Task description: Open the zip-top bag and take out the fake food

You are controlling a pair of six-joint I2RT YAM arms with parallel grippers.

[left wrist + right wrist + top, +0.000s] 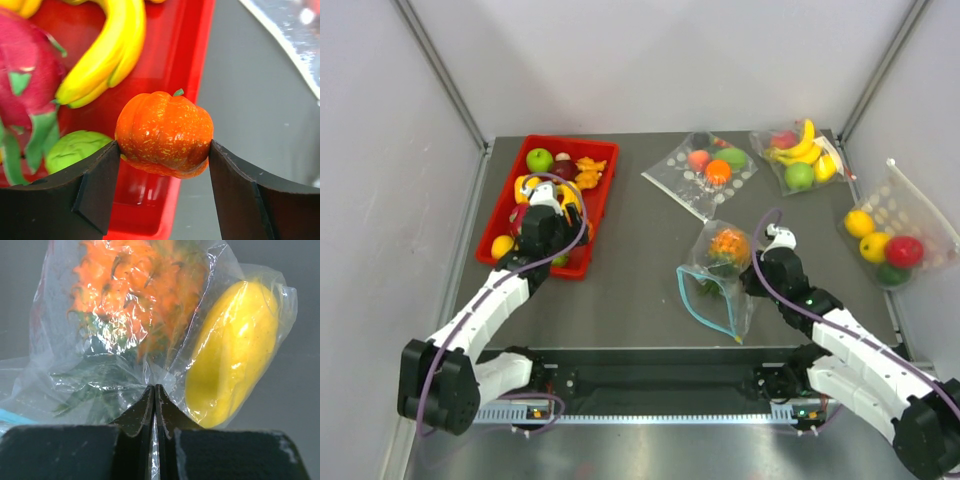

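The clear zip-top bag point(720, 285) lies mid-table, its teal zip strip point(698, 300) at the near left end. My right gripper point(752, 275) is shut on a fold of the bag's plastic point(150, 375) at the end away from the strip. Inside the bag are the orange pineapple point(135, 290) with its green crown and a yellow fruit point(235, 350). My left gripper point(552, 215) is over the red tray point(500, 215), shut on a round orange fruit point(165, 132) that hangs above the tray's right rim.
The tray holds bananas point(105, 55), a dragon fruit point(25, 75) and a green fruit point(75, 150). Dotted bags with fruit lie at the back middle point(705, 170) and right edge point(895, 235). A bag with bananas point(800, 155) sits at the back right.
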